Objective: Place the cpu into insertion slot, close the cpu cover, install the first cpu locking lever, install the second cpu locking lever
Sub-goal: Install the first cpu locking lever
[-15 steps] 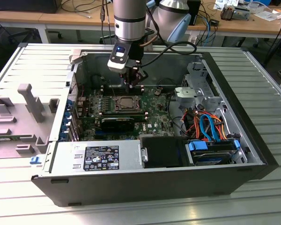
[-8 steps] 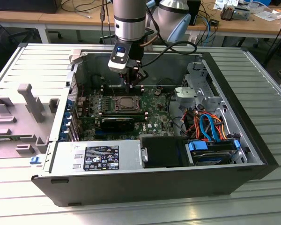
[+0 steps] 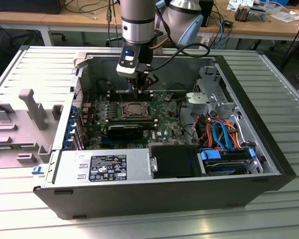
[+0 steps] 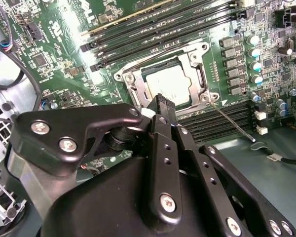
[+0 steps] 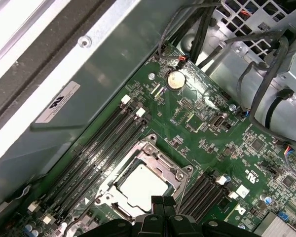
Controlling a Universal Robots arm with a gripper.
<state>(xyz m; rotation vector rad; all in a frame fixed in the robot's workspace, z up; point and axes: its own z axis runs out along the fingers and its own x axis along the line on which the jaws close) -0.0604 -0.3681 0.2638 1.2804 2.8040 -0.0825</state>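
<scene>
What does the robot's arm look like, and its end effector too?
The arm is a round silver-grey tube with a black band, and a joint cap behind it is light blue. A small box at the wrist glows blue. Black cables loop off it. The end effector is black, built from flat jointed bars dotted with silver screws.

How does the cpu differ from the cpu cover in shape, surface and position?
The cpu is a solid flat square; the cpu cover is an open frame with a central window. The cpu's face is plain and pale; the cpu cover has cut-outs along its sides. The cpu sits inside the window; the cpu cover lies around it. Both are silver metal, lying flat.
</scene>
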